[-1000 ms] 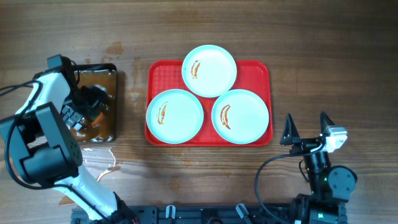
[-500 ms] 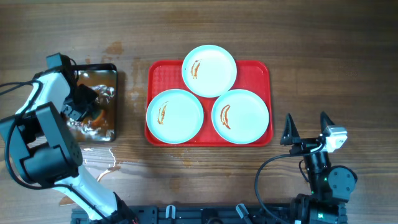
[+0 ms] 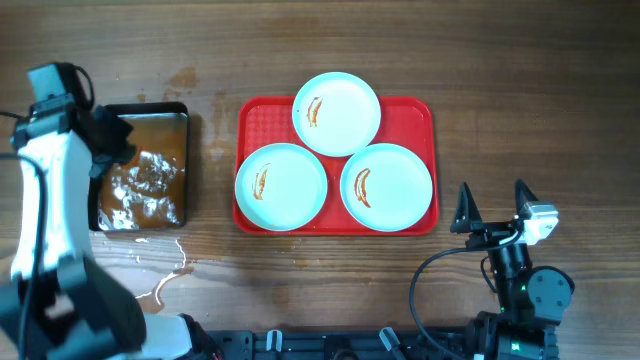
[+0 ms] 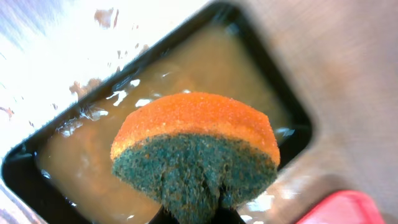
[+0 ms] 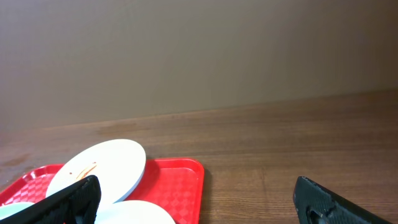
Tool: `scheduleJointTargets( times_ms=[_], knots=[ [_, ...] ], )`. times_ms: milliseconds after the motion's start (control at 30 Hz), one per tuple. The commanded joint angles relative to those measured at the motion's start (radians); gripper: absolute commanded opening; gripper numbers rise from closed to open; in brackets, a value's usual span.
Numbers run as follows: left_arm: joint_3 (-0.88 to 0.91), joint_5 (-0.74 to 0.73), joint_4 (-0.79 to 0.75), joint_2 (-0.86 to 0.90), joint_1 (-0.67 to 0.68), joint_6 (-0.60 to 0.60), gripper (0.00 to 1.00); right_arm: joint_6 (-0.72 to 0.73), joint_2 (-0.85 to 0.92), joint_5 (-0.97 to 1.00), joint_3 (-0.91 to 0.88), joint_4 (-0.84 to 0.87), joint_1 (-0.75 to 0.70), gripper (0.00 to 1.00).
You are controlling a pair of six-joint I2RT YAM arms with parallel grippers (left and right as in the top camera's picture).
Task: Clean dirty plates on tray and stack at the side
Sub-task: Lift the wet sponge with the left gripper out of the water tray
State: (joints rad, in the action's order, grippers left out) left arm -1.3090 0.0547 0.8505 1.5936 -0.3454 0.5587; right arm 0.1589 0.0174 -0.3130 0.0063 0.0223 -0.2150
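Three pale plates with orange-brown streaks lie on the red tray: one at the back, one front left, one front right. My left gripper hangs over the far-left corner of the black-rimmed pan, shut on an orange and green sponge that is lifted clear of the brown water. In the left wrist view its jaws pinch the sponge's green side. My right gripper stands open near the table's front edge, right of the tray, with nothing in it.
The pan holds murky brown water that ripples. Spilled water lies on the wood in front of the pan. In the right wrist view the back plate and the tray's corner show between the open fingers.
My left gripper has shut on the sponge in the pan and risen with it toward the pan's far-left corner. The right arm and the plates have not moved.
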Motion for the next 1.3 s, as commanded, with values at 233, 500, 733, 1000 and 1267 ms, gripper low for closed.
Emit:
scheduleJointTargets(
  times_ms=[233, 500, 733, 1000, 1267],
  knots=[
    [0.019, 0.006, -0.151, -0.141, 0.000, -0.005, 0.04, -0.002, -0.007, 0.006, -0.001, 0.003, -0.005, 0.99],
    [0.238, -0.091, -0.379, 0.054, -0.003, -0.006, 0.04, -0.002, -0.007, 0.006, -0.001, 0.003, -0.005, 1.00],
    [0.192, -0.287, -0.386, -0.097, -0.028, -0.140, 0.04, -0.002, -0.007, 0.006, -0.001, 0.003, -0.005, 1.00],
    [0.189, -0.299, -0.462, -0.372, -0.032, -0.140, 0.04, -0.002, -0.007, 0.006, -0.001, 0.003, -0.005, 1.00],
    [0.361, -0.126, -0.573, -0.116, -0.032, -0.138, 0.04, -0.002, -0.007, 0.006, -0.001, 0.003, -0.005, 1.00]
  ],
)
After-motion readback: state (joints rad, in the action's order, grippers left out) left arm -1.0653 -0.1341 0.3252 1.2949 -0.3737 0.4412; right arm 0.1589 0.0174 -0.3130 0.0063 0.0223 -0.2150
